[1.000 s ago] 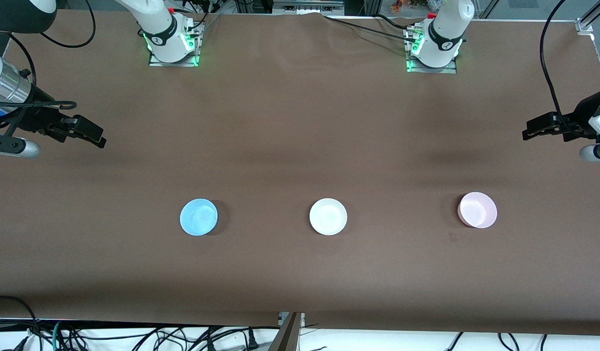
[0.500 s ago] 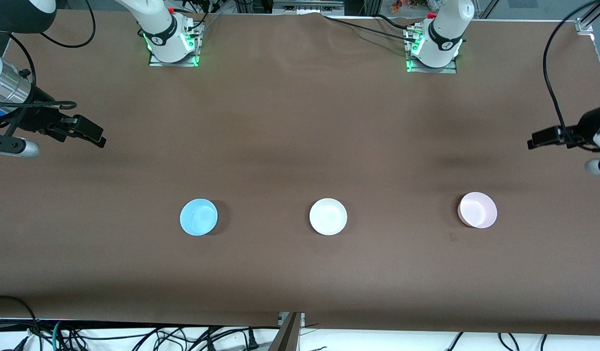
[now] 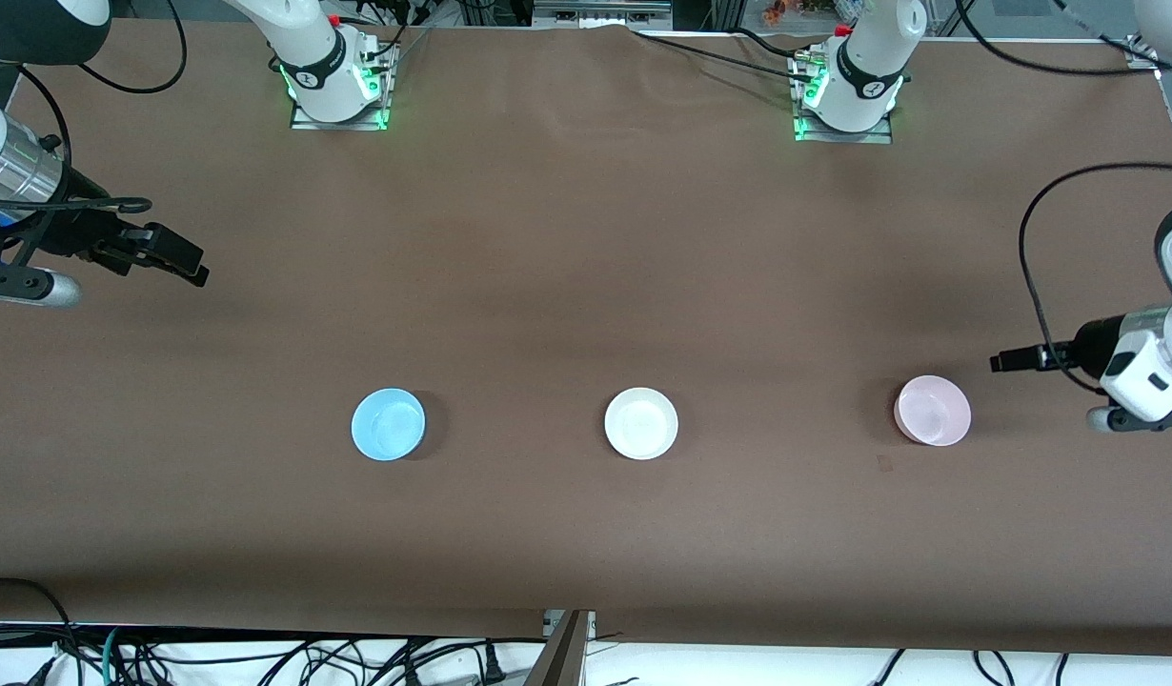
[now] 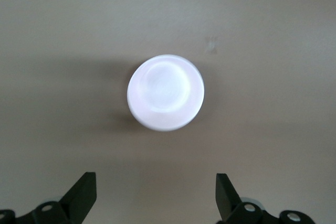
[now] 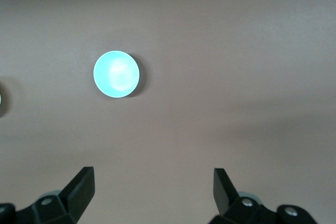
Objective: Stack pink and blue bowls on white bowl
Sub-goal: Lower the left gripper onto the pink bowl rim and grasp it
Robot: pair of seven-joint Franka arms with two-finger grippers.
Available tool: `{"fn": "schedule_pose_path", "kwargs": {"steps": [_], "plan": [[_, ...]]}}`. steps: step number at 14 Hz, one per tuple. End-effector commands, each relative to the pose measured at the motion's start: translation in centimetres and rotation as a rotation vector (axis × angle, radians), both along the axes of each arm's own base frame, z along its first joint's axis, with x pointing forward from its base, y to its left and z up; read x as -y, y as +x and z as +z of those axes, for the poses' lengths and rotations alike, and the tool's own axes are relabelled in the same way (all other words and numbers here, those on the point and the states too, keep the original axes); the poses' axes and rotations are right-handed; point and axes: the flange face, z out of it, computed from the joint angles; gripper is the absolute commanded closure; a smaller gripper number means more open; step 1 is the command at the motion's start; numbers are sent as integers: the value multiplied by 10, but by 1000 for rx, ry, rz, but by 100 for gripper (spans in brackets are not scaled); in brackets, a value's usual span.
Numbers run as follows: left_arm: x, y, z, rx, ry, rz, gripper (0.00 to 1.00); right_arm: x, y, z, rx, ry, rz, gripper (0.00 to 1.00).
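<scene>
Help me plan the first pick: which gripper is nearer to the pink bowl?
Left. The left gripper hangs just beside the pink bowl, fingers open. The right gripper waits open at the right arm's end.

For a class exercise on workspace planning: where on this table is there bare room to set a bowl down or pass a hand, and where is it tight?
Bare brown table lies between the arm bases and the row of bowls, and between the row and the front edge. Open gaps separate the blue bowl, white bowl and pink bowl. Tightest by the pink bowl, where the open left gripper hovers. The right gripper waits, open.
</scene>
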Motion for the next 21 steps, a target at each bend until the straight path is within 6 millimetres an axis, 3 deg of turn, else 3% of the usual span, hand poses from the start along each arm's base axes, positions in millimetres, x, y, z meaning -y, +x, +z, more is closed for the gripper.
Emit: {"fn": "schedule_pose_path", "kwargs": {"steps": [1,8,10,12,15,16,20,21], "plan": [[-14,-3,-38,80,-51,-48,0,-2,-3,6,3,13,2,0],[-34,2,-129,179,-91,-72,0,-2,-3,5,0,13,5,0],[-39,0,-147,196,-114,-84,0,-2,-3,5,0,13,5,0],[-38,0,-154,200,-135,-80,7,-1,-4,5,-3,12,5,0],[-39,0,-157,205,-131,-75,35,0,-2,5,8,13,3,0],[-39,0,-157,205,-129,-81,53,0,-2,6,8,13,3,0],[-44,-1,-157,215,-129,-113,98,4,-3,3,-6,11,-4,0],[-45,-2,-157,213,-130,-109,100,5,-2,4,-1,11,-6,0]]}}
